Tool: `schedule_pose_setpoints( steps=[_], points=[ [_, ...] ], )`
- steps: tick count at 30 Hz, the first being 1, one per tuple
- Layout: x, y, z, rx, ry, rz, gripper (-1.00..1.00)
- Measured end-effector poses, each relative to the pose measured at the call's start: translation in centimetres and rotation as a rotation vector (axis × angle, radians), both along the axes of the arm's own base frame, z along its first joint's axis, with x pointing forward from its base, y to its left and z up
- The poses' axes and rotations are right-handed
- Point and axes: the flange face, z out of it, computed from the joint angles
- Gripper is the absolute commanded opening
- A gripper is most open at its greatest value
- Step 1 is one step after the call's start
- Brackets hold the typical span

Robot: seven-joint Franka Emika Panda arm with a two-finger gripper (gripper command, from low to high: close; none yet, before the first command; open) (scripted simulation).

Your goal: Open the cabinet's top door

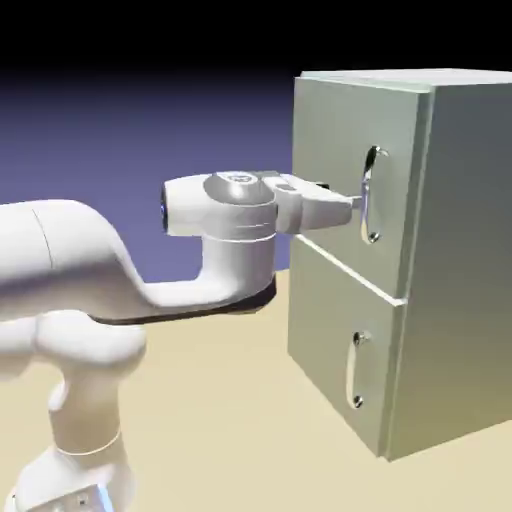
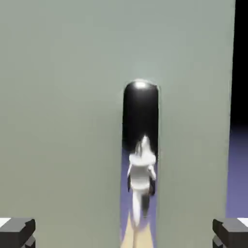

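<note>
Beside one handle of the cabinet's two, two fingers stand spread wide.

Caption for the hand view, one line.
Open pincer facing the top door's shiny upright handle, which mirrors the robot.

The grey-green metallic boxy cabinet has a brightly lit top and a dimmer side face. Left of it, the smooth white robot arm glares nearly featureless. On its door, the curved silver handle shows blurry, stretched reflections.
</note>
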Motion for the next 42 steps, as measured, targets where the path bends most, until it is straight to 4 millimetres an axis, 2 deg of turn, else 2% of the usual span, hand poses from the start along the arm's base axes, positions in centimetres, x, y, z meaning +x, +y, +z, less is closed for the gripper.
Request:
schedule_pose_setpoints(
  steps=[2,7,8,10,19,26,33,42],
  points=[
    [0.1,-0.2,-0.2,0.005,-0.008,0.002,1.00],
    [5.0,0.1,-0.2,0.005,-0.008,0.002,1.00],
    [5.1,0.1,-0.2,0.005,-0.008,0.002,-1.00],
    [5.1,0.1,-0.2,0.005,-0.008,0.002,-1.00],
    [-2.2,3.8,-0.2,0.003,-0.009,-0.223,-1.00],
    [-6.6,7.2,-0.2,0.003,-0.009,-0.374,-1.00],
    [-9.7,10.5,-0.2,0.003,-0.009,-0.500,-1.00],
    [-12.8,14.6,-0.2,0.002,-0.009,-0.642,-1.00]
  ],
)
